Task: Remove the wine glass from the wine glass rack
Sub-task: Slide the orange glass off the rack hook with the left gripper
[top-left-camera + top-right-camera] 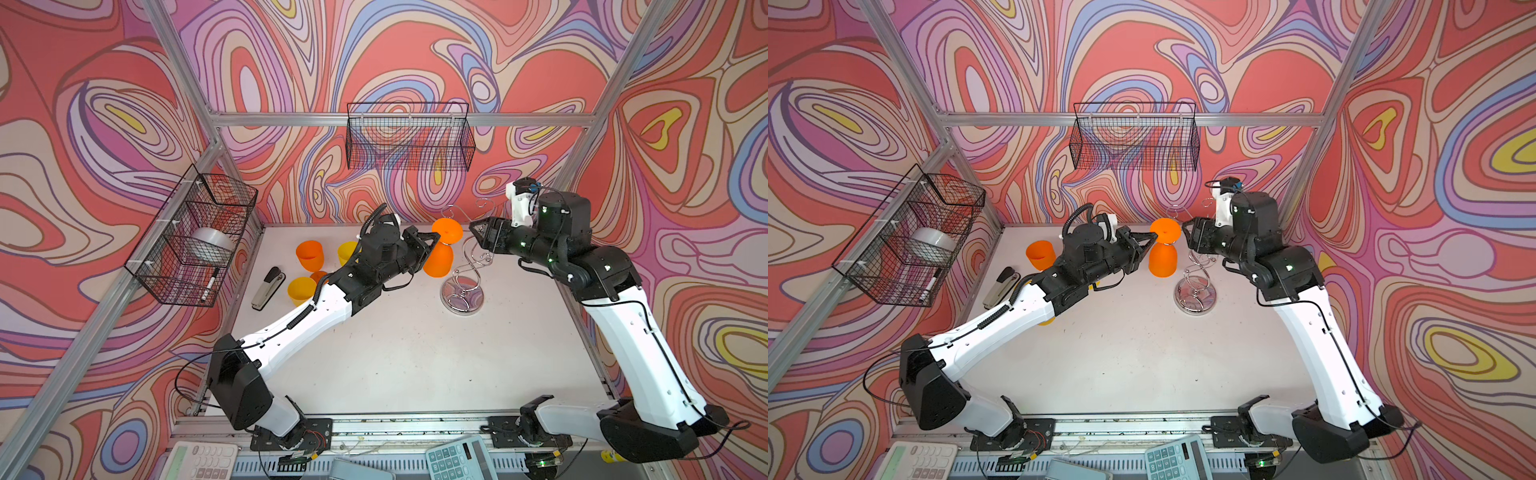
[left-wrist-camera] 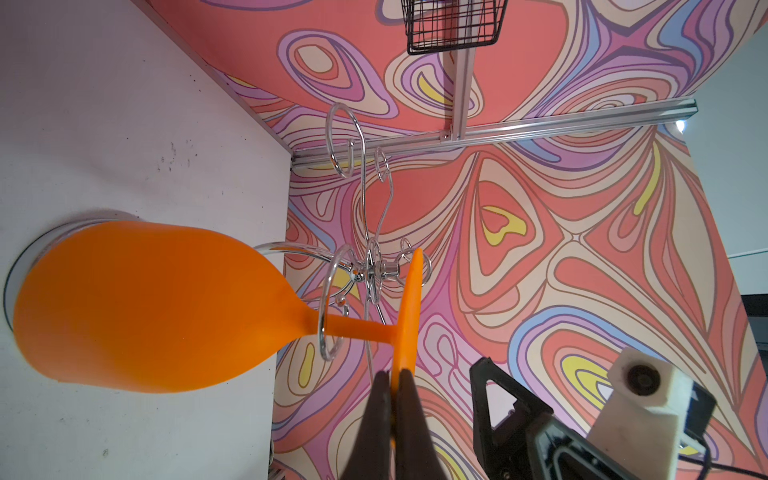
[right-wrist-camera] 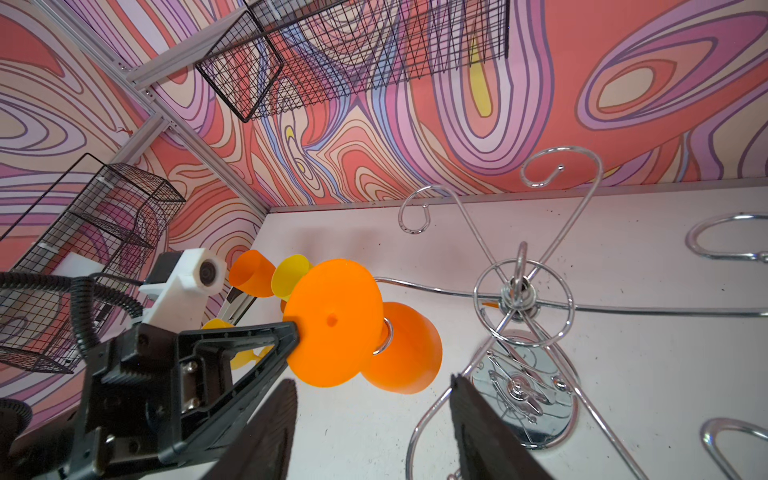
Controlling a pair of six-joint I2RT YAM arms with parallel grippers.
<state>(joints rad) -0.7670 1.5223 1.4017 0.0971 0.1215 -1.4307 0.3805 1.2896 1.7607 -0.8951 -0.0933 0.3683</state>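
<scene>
An orange wine glass [image 1: 437, 261] [image 1: 1162, 259] hangs upside down on the chrome wine glass rack [image 1: 462, 296] [image 1: 1196, 297], foot uppermost. Its stem passes through one curled hook [image 2: 328, 316] of the rack. My left gripper [image 1: 434, 237] [image 1: 1153, 237] [image 2: 395, 374] is shut on the rim of the glass's round foot [image 2: 409, 316] [image 3: 332, 322]. The bowl [image 2: 145, 307] hangs free above the table. My right gripper [image 1: 473, 227] [image 1: 1187, 228] [image 3: 374, 380] stands open just right of the foot, above the rack's hub [image 3: 519, 291], with nothing between its fingers.
Orange [image 1: 309, 255] and yellow cups [image 1: 301, 291] and a stapler [image 1: 268, 287] lie left of the left arm. Black mesh baskets hang on the left wall [image 1: 191, 237] and back wall [image 1: 409, 137]. The rack's empty hook arms [image 3: 557, 170] spread around the right gripper.
</scene>
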